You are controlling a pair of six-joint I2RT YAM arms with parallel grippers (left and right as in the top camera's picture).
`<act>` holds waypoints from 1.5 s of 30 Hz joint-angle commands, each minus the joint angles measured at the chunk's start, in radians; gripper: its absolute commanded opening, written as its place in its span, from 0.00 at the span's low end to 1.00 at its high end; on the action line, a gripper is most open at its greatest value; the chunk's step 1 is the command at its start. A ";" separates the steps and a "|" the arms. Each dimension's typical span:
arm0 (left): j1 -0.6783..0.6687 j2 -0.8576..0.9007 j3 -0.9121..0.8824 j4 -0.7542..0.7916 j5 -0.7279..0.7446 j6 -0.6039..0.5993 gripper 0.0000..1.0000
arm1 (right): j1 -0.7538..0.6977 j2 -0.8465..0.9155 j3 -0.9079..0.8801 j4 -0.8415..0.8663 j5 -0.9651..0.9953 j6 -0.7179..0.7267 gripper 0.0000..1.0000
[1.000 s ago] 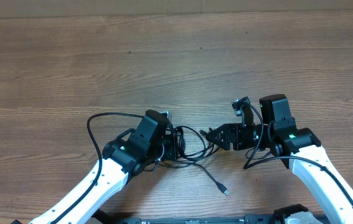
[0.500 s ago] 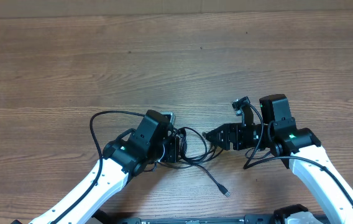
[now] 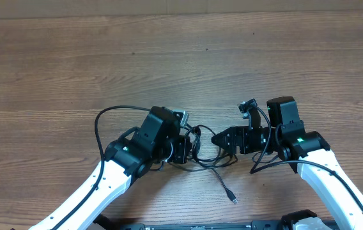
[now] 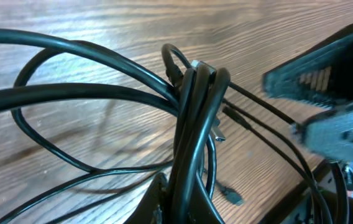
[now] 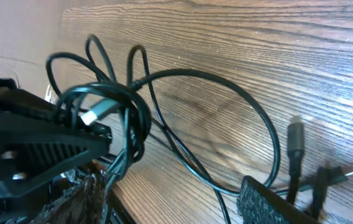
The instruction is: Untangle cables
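with the left gripper (image 3: pixel 186 149) clamped on the bunched cables (image 4: pixel 195 118) and the right gripper (image 3: pixel 220 140) spread apart just beside it, a careless pull could cinch them tighter.

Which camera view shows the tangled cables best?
The left wrist view: the cables fill the picture and single strands are clear. Overhead shows only a small dark tangle; the right wrist view shows the loops farther off.
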 commanded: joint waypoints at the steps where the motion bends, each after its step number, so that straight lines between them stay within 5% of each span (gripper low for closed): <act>1: -0.006 -0.022 0.047 0.002 0.035 0.041 0.04 | -0.001 0.000 0.017 0.007 0.009 0.000 0.68; 20: -0.006 -0.022 0.159 -0.203 0.034 0.243 0.04 | -0.001 0.000 0.017 0.035 0.009 0.030 0.72; 45: -0.006 -0.022 0.160 -0.202 -0.019 0.266 0.04 | -0.001 0.000 0.017 0.035 0.009 0.030 0.74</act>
